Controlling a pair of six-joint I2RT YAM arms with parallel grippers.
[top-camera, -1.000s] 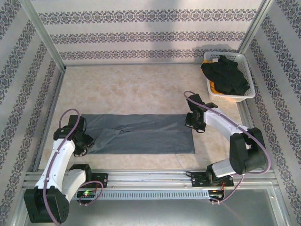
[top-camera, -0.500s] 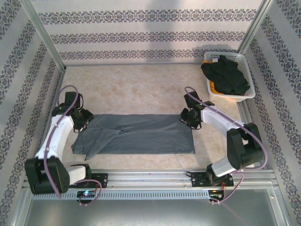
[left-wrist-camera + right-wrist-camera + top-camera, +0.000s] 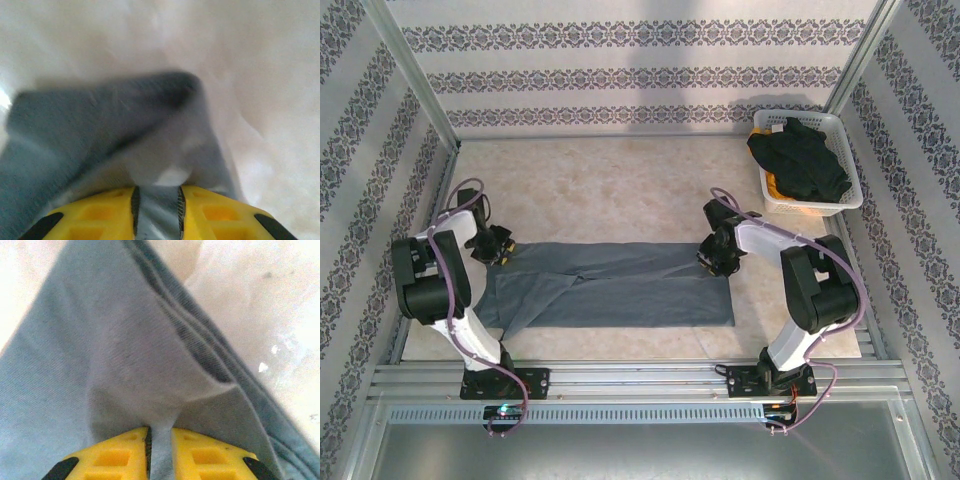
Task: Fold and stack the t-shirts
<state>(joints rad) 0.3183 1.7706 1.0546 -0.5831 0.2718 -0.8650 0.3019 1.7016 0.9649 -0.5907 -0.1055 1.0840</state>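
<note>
Clamping the left gripper (image 3: 503,247) and right gripper (image 3: 712,258) onto the far corners of the slate blue-grey t-shirt (image 3: 620,285) lying lengthwise across the table (image 3: 600,190), judging it light, limp, sag-prone, best taken at hemmed edges.

The black t-shirt (image 3: 802,160) hides most of the orange-yellow t-shirt (image 3: 776,188) in the basket (image 3: 820,116).

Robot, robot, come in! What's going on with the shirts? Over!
Left gripper part open over blue-grey t-shirt, far left corner. Right gripper part open over it, far right corner. Black t-shirt in basket. Nothing in the way.
</note>
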